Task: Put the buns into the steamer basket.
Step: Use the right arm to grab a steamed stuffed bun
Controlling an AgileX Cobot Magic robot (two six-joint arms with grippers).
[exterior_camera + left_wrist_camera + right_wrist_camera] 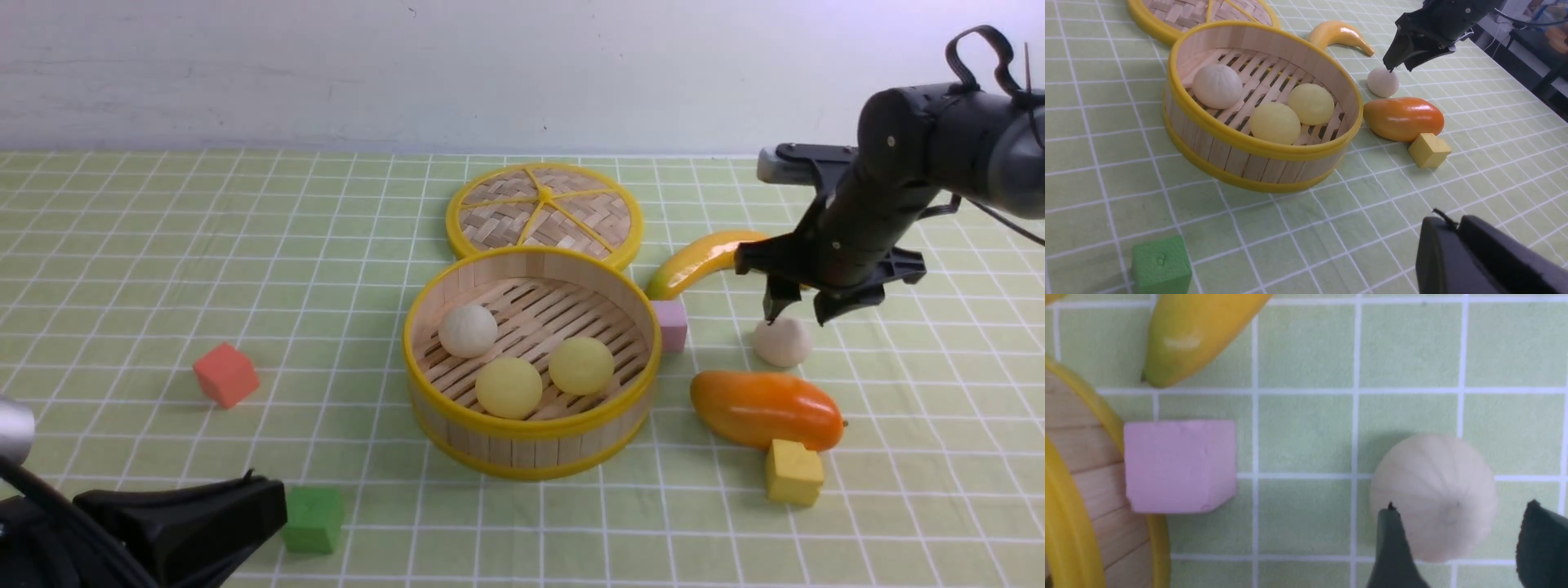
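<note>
Your right gripper [796,314] hangs, jaws apart, over the loose bun [782,341]; a fingertip clipping it could roll it into the mango [766,408].

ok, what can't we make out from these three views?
- Left gripper: partly cut off by the front view's bottom edge and blurred in the left wrist view, so its finer detail is lost; it does show as shut, though.
- Right gripper over the loose bun: touching or just above, no view settles it.
- Banana: far end behind the right arm in the front view.
- Pink cube: partly behind the steamer basket wall, front view.
</note>
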